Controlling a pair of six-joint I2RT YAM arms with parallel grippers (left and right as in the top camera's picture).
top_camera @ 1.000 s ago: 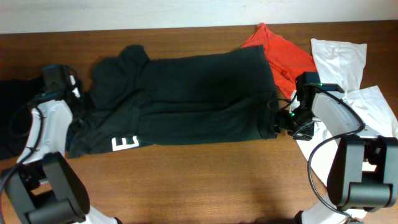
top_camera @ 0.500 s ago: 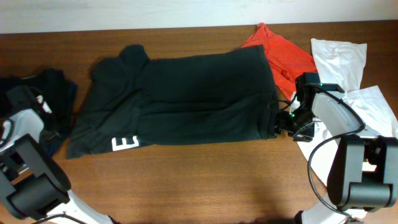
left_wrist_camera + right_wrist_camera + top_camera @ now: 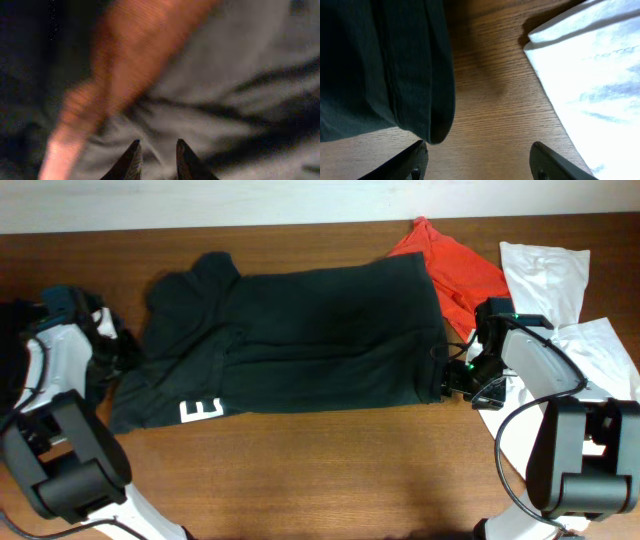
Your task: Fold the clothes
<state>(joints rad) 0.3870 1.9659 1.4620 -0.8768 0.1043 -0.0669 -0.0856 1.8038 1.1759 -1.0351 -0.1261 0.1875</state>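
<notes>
The big black shirt (image 3: 290, 340) lies flat on the brown table (image 3: 330, 480), and its long side runs from left to right. Its straight bottom edge points to the right, and its bumpy end with a sleeve (image 3: 212, 272) points to the left. White letters (image 3: 201, 411) show on the shirt's front left corner. An orange-red shirt (image 3: 455, 270) peeks out from under the black shirt's far right corner. Two white shirts (image 3: 545, 275) lie further right of the black shirt, well apart from it. A dark heap of clothes (image 3: 15, 370) sits just left of the black shirt. The left gripper (image 3: 157, 160) is at the black shirt's left edge, over dark and grey cloth. Its picture is blurry, but its two fingers stand a little apart with nothing seen between them. The right gripper (image 3: 477, 160) is at the black shirt's front right corner. Its fingers (image 3: 415, 160) are spread wide and hold nothing. One finger is just beside the shirt's folded edge, and bare wood lies between the fingers. The other finger is near the edge of a white shirt.
</notes>
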